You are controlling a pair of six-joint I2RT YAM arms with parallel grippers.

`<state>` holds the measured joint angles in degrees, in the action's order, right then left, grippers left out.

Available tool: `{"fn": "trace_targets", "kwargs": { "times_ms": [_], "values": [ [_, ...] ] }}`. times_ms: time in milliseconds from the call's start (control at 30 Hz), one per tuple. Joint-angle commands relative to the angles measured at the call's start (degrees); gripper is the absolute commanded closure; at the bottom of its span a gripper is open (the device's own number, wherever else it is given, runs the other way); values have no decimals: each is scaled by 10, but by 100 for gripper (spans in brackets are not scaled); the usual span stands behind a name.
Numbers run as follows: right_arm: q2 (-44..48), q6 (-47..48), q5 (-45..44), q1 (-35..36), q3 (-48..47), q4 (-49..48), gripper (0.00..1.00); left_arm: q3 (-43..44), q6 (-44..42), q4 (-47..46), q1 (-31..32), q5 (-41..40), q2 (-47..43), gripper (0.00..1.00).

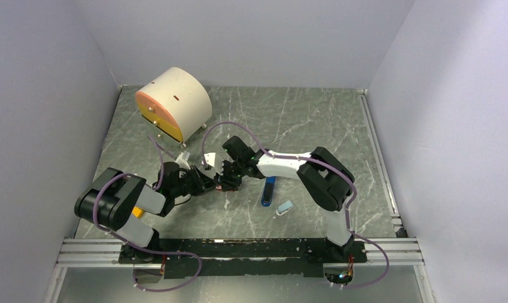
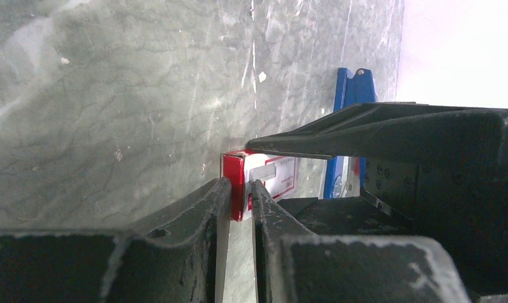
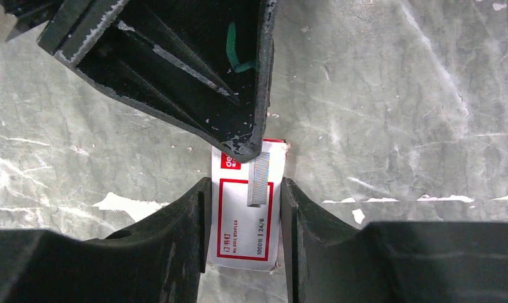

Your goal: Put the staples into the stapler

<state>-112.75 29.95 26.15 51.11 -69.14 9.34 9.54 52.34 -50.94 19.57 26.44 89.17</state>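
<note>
Light-blue oblong piece (image 1: 284, 206): nearest, on the worktop (image 1: 314, 126).
Stapler (image 1: 268, 188): blue, lying just beyond that piece, to the right of both pincers.
Right pincer (image 3: 245, 186): clamped across the red-and-white box (image 3: 239, 240).
Staples (image 3: 258, 180): grey strip lying on the box's printed face.
Left pincer (image 2: 240, 189): narrowed at the box's end, by the strip's tip; what it grips cannot be told.
Cream drum (image 1: 179, 101): far left.
</note>
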Motion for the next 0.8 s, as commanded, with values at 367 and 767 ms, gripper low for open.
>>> {"fn": "trace_targets", "kwargs": {
  "times_ms": [367, 767],
  "values": [
    [1, -27, -60, 10, 10, -63, 44, 11, -34, 76, 7, 10, -53, 62],
    [21, 45, -49, -1, 6, 5, 36, 27, -66, 204, 1, -59, -130, 56]
  ]
}}
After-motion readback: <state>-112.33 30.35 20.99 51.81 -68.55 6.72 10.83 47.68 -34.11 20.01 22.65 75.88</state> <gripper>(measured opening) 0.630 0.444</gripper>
